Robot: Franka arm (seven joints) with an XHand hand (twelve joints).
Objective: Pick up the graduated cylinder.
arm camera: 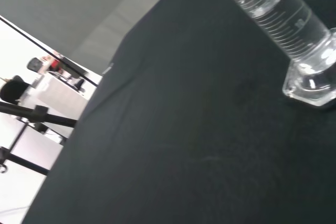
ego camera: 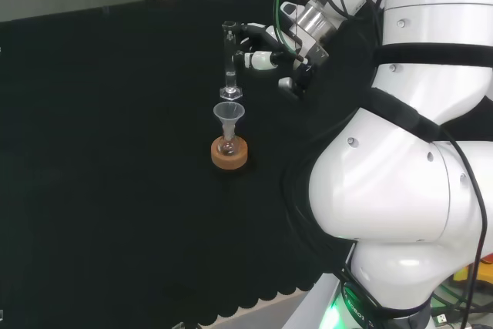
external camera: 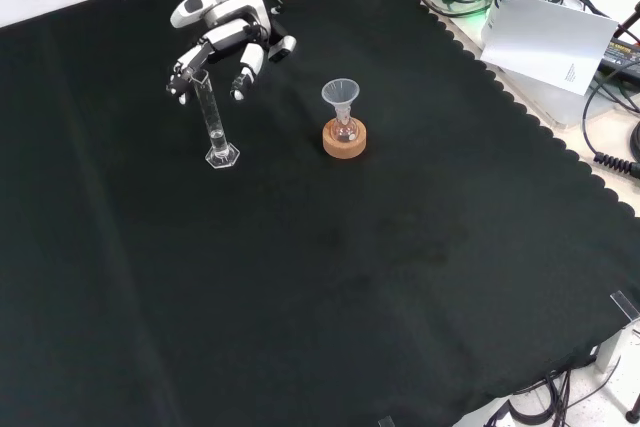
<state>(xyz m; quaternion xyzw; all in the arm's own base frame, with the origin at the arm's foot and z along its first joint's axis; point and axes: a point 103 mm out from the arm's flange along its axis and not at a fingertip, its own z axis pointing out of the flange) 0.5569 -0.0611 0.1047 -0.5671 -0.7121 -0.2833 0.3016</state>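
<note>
A clear graduated cylinder with a hexagonal foot stands upright on the black cloth. The wrist view shows its marked tube and foot close up. The hand hovers at the cylinder's top, its fingers relaxed and spread on either side of the tube without closing on it. In the head view the hand reaches in from the right of the cylinder. In the front view it hangs just above and behind the tube.
A small round flask with a clear funnel in its neck sits on a cork ring, close beside the cylinder. The arm's white links stand at the right of the head view. Cables and paper lie beyond the cloth's edge.
</note>
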